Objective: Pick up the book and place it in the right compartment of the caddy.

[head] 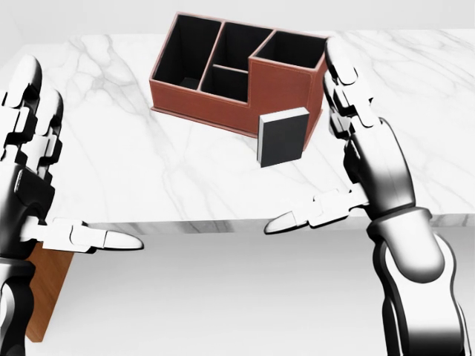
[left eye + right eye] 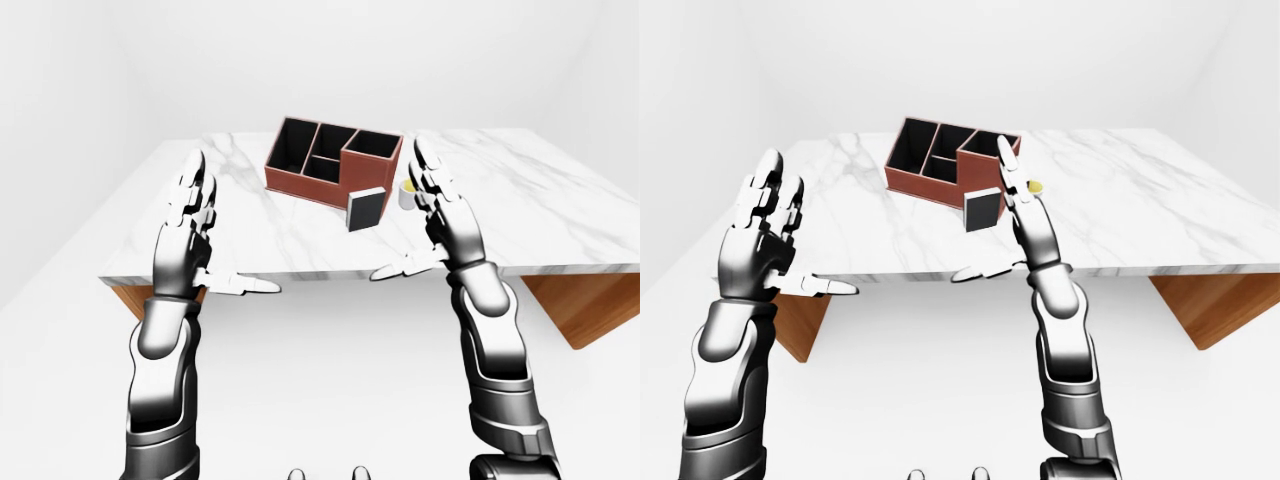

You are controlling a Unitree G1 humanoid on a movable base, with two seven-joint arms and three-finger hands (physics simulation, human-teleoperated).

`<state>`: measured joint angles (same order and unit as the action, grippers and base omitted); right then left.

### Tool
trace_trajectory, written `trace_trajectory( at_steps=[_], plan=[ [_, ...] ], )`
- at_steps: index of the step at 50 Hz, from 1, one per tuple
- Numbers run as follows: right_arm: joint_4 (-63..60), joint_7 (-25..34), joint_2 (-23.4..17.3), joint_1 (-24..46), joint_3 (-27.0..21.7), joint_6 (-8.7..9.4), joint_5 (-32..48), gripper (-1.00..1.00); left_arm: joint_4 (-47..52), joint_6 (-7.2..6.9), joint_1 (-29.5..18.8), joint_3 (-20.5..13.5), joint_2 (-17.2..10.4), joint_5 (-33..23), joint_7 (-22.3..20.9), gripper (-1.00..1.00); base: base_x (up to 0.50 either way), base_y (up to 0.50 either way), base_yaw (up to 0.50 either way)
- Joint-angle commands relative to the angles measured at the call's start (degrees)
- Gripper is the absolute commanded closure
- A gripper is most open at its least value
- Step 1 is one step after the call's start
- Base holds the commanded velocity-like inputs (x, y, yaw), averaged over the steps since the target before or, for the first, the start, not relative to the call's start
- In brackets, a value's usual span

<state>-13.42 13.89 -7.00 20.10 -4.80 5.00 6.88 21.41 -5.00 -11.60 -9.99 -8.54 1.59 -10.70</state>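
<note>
The red-brown caddy (image 1: 223, 104) sits on the white marble table (image 1: 148, 170), its taller right compartment (image 1: 291, 47) open and dark inside. A dark book (image 1: 283, 136) with a pale page edge stands upright against the caddy's near wall, below that compartment. My right hand (image 1: 315, 144) is open, its fingers raised just to the right of the book and its thumb over the table's near edge, apart from the book. My left hand (image 1: 82, 156) is open at the far left of the head view, holding nothing.
A small white cup (image 2: 1036, 186) with yellow contents stands right of the caddy, mostly hidden behind my right hand. The table's near edge (image 1: 193, 226) runs across the head view. Wooden supports (image 2: 580, 305) show beneath the table at both ends.
</note>
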Motion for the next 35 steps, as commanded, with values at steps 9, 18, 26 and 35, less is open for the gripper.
trace_trajectory(
  at_steps=[9,18,26,35],
  plan=[
    [-1.83,-0.10,-0.58,0.73,0.48,0.00,3.35,-1.00,0.82,0.00,0.36,-0.10,0.41,0.50,-0.16,-1.00,0.00,0.00,0.00],
    [-6.06,3.56,0.17,-0.78,1.47,0.00,3.94,-1.00,1.14,0.00,0.74,0.14,0.55,0.18,-0.60,-1.00,0.13,0.00,0.00],
    [-6.29,3.73,0.46,-0.33,1.72,0.00,4.90,-1.00,0.84,0.00,0.98,-0.01,0.67,0.62,-0.80,-1.00,0.29,-0.01,0.00],
    [-7.10,4.13,0.34,-0.25,1.76,0.00,5.82,-1.00,1.15,0.00,1.07,-0.21,0.53,0.90,-0.93,-1.00,0.29,-0.01,0.00]
  ],
)
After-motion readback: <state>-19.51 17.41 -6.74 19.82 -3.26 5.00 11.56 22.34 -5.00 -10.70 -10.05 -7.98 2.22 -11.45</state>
